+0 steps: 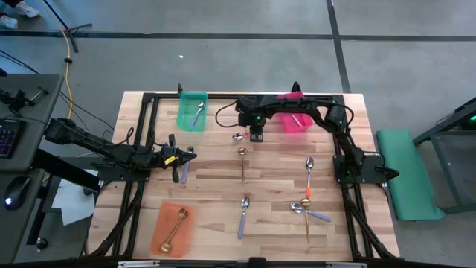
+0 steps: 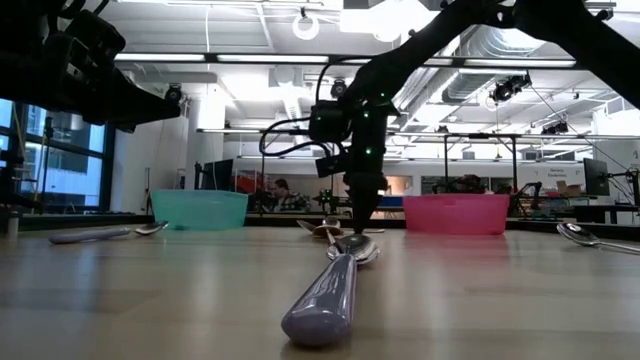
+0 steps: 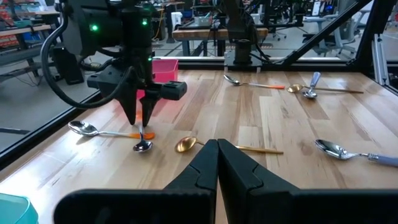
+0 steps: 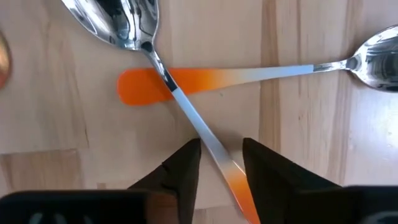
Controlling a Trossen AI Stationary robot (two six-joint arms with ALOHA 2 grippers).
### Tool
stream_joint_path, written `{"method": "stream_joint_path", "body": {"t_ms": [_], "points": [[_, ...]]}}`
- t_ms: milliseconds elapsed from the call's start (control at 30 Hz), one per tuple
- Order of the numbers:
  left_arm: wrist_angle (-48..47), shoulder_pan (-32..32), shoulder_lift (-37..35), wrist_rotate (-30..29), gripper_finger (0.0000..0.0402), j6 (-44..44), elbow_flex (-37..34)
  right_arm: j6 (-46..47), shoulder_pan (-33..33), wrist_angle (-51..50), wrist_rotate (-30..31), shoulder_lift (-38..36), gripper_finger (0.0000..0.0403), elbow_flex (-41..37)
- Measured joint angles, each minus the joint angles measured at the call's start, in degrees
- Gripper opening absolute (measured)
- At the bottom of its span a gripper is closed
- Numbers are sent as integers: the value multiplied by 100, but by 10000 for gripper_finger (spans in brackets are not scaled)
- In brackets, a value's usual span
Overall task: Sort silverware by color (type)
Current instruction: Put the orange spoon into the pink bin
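The right gripper [image 1: 256, 136] hangs over the far middle of the table, near the pink bin [image 1: 295, 122], with its fingers [image 4: 184, 167] part open around the handle of an orange-handled spoon [image 4: 180, 106]. That spoon is tilted, its bowl low by the wood, and it crosses over a second orange-handled spoon [image 4: 249, 76] lying flat beneath it. My judgement is that the step in hand is closing the grip on the tilted spoon. Once it is held, rise straight up so the bowl does not drag the lower spoon — then carry it to the bin that matches its kind.

The left gripper [image 1: 186, 155] waits at the left-middle of the table, closed on nothing.

The silverware is slim and glossy, so likely slippery in a pinch. Loose on the wood are:
- 2 gold spoons [image 1: 242, 162]
- 3 lavender-handled spoons [image 1: 243, 216]
- another orange-handled one [image 1: 309, 179]

1 spoon lies in the green bin [image 1: 192, 110] and 2 gold spoons in the orange bin [image 1: 171, 229].
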Motion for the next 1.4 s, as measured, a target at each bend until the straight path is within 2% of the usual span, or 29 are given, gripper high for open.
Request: {"method": "stream_joint_path", "body": {"t_ms": [133,367,900,1167,1400], "points": [[-2,0,-2,0,0,0,0,93,28,100,-51,4,136,-6],[-2,0,-1,0,0,1,0,154,37,129,-417,9,135,-6],[-2,-2,-1,0,0,2,0,412,87,-94,-580,9,13,-8],[-2,0,-1,0,0,2,0,548,150,-293,-954,-251,1,-61],[-2,0,0,0,0,3,0,872,296,-288,-947,-878,0,-41]]}}
